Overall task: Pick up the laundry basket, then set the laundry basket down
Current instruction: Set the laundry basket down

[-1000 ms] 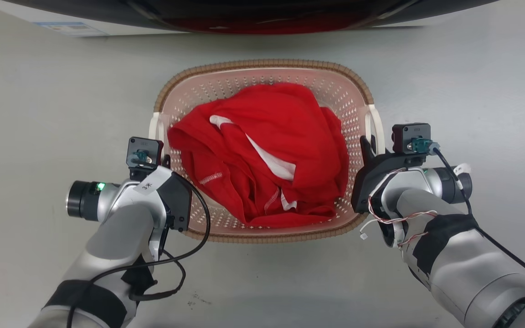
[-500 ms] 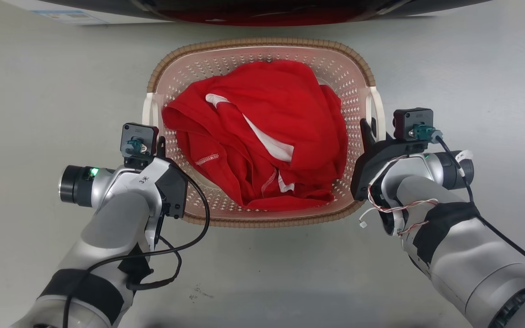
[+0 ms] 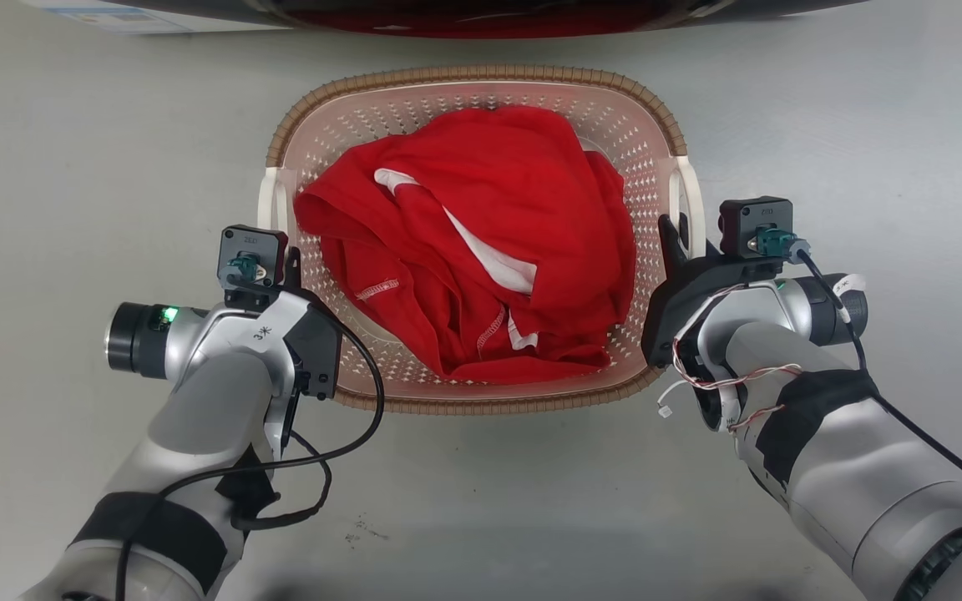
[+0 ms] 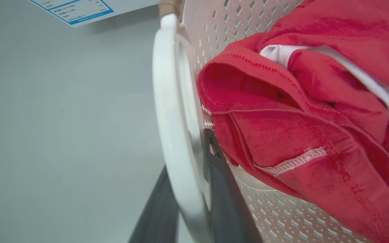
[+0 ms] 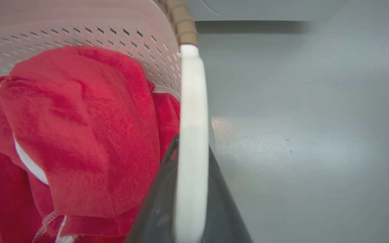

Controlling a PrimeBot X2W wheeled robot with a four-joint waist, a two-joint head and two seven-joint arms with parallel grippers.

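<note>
Bright, even, diffuse light falls from above. In the sharp head view the basket (image 3: 481,402) throws only a soft, narrow shadow on the floor (image 3: 72,167) along its near rim. In the right wrist view a pale glare patch lies on the floor. Close to the wrist lenses, the left fingers (image 4: 221,202) and right fingers (image 5: 154,216) are blurred. The left handle (image 4: 167,111) bows with wide-angle distortion.

A crumpled red garment with white trim (image 3: 489,250) hides the floor of the pale pink perforated plastic laundry basket (image 3: 481,73). The head view's top edge cuts off a white machine's dark door (image 3: 531,8), and the print on a blue-bordered white label (image 4: 76,8) (itself cropped) is too small to read.
</note>
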